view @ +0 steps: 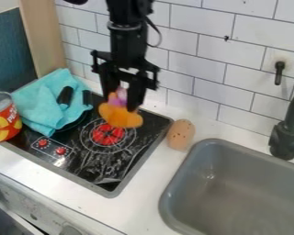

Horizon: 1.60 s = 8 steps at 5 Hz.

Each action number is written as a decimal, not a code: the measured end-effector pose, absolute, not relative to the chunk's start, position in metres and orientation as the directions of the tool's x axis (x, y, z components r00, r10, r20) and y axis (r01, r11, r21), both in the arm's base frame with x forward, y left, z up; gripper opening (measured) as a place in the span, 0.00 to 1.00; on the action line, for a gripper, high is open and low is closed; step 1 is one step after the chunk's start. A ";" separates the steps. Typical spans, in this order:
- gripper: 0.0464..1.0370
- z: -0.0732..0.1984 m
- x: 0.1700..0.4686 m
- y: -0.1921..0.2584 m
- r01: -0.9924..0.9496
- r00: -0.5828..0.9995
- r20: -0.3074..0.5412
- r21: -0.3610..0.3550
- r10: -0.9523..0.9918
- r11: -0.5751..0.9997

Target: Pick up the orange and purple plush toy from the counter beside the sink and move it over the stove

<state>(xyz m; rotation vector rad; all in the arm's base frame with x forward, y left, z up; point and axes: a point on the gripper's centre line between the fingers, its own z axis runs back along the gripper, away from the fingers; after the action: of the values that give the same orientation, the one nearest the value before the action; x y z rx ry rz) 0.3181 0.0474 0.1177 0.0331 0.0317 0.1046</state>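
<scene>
One grey sink (217, 197) and one black stovetop (91, 163) sit in the white surface (146, 202). One can (3, 118) stands left; one tan speckled toy (181, 134) lies between stovetop and sink. Above the single red burner ring (108, 134), one claw (121, 100) grips one orange-and-purple toy (120, 116), its jaws closed around the purple part. One turquoise cloth (42, 103) lies behind the can.

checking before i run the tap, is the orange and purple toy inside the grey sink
No, the orange and purple toy is held in the black pincer above the black stovetop.
</scene>
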 end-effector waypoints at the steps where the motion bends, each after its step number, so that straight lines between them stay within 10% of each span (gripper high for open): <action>1: 0.56 0.108 0.333 0.072 -0.120 0.990 -0.069 0.081 0.126 0.989; 6: 0.56 0.054 0.382 0.125 -0.177 0.949 -0.255 0.051 0.184 0.983; 7: 0.63 0.046 0.379 0.131 -0.177 0.950 -0.252 0.061 0.187 0.982; 8: 0.92 0.051 0.373 0.133 -0.154 0.962 -0.220 0.044 0.160 0.987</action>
<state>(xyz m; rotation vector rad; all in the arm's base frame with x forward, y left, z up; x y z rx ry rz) 0.3730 0.1328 0.0511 0.0262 0.2248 0.1592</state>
